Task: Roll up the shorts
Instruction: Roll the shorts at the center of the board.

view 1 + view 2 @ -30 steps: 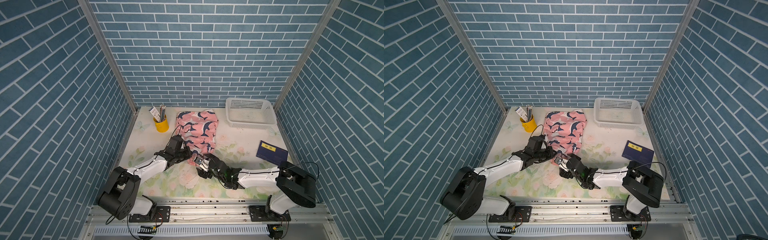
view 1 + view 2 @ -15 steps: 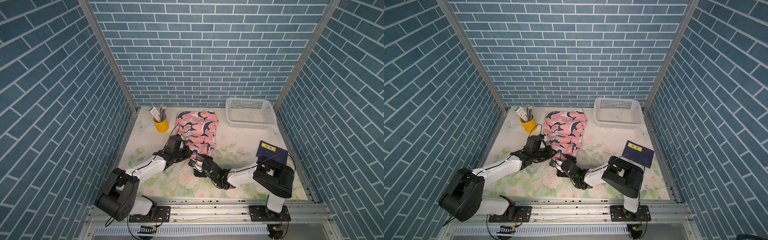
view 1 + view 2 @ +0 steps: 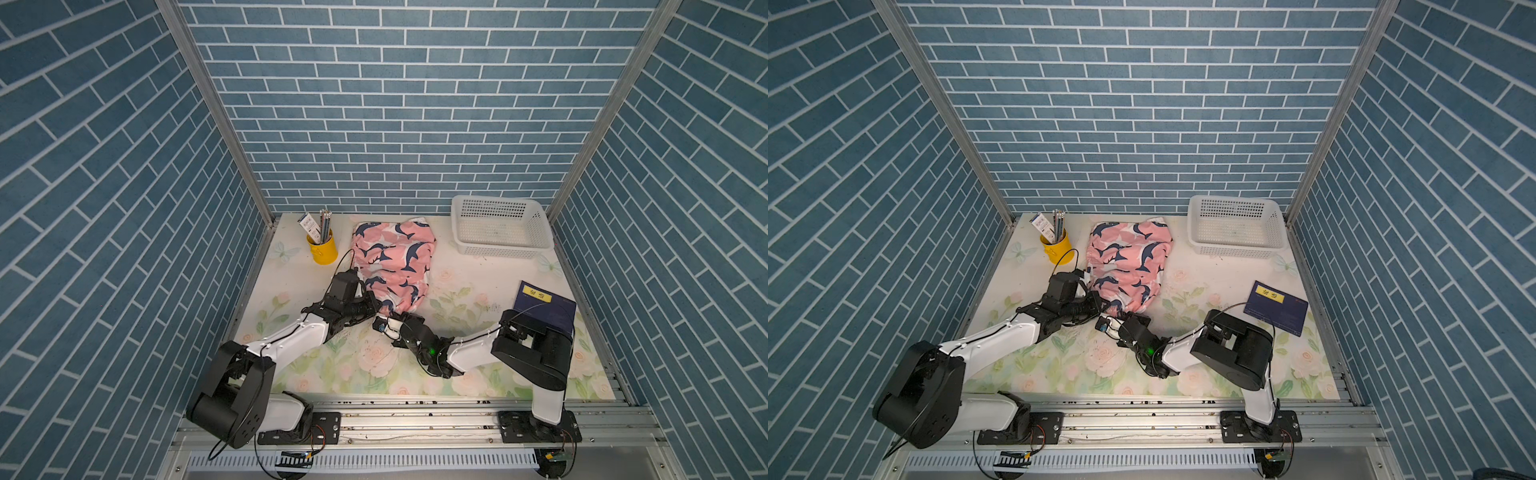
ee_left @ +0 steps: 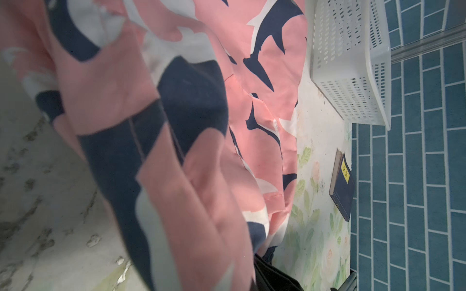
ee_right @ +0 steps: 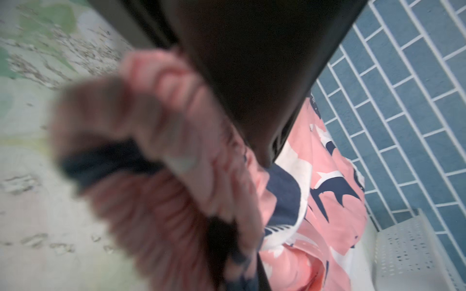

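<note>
Shorts: your pink shark-print shorts (image 3: 395, 266) lie mostly flat toward the back of the floral table mat (image 3: 374, 370). They sit between the yellow pencil cup (image 3: 323, 250) and the white mesh basket (image 3: 500, 249), and both top views show them touching neither.
Near end of the shorts: it narrows to a bunched tip right where your two claws meet. Nothing is rolled yet.
Left claw: your left gripper (image 3: 375, 304) sits at the near left corner of the shorts with its jaws closed on the fabric. In its wrist view the shorts (image 4: 191, 105) drape right across the lens.
Right claw: your right gripper (image 3: 386, 323) lies low over the mat at the near tip, pinched tight on the shorts.
Right wrist view: a blurred, gathered pink edge of the shorts (image 5: 156, 141) bunches up against a black finger (image 5: 252, 75).
Claws together: they are just beside each other, the left a little farther back. You cannot tell whether they touch.
Cup: it stands upright near the back left corner and holds pencils (image 3: 325, 220).
Basket: it stands upright in the back right corner.
Book: a dark blue book (image 3: 544, 309) with a yellow label lies flat at the right side of the mat, well apart from the shorts.
</note>
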Robot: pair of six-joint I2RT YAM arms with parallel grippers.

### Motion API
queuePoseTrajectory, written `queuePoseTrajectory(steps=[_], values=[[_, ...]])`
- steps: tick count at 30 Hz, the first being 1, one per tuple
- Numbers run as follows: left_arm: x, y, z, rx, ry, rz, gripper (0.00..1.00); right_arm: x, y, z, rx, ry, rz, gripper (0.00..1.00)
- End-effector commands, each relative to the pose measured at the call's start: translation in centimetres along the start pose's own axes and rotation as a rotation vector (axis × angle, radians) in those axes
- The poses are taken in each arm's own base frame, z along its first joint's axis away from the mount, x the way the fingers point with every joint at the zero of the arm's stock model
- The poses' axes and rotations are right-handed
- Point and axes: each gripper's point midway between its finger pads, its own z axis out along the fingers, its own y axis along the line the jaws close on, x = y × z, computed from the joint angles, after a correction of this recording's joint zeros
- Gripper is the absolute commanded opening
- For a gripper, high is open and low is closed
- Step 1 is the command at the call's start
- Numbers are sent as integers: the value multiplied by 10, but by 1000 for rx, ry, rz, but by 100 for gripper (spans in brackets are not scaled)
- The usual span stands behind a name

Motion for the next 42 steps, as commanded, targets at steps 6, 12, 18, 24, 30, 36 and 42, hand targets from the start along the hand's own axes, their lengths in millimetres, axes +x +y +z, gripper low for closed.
queuePoseTrajectory(steps=[6,12,18,24,30,36,42], values=[[-15,21,-29,-122,-128,42,64,5,32,-15,-326,121,-54,0],[-32,35,-71,-229,-296,46,71,-8,57,-22,-588,174,-23,0],[-18,52,-96,-236,-365,-8,76,-22,64,-19,-784,226,87,0],[-3,70,-112,-224,-419,-76,70,-27,69,-9,-903,280,168,0],[14,78,-110,-162,-411,-126,63,-41,71,-2,-1086,317,318,0],[27,83,-92,-83,-389,-149,74,-40,81,9,-1214,390,439,0],[17,78,-80,-24,-437,-147,81,-38,82,12,-1299,401,556,0]])
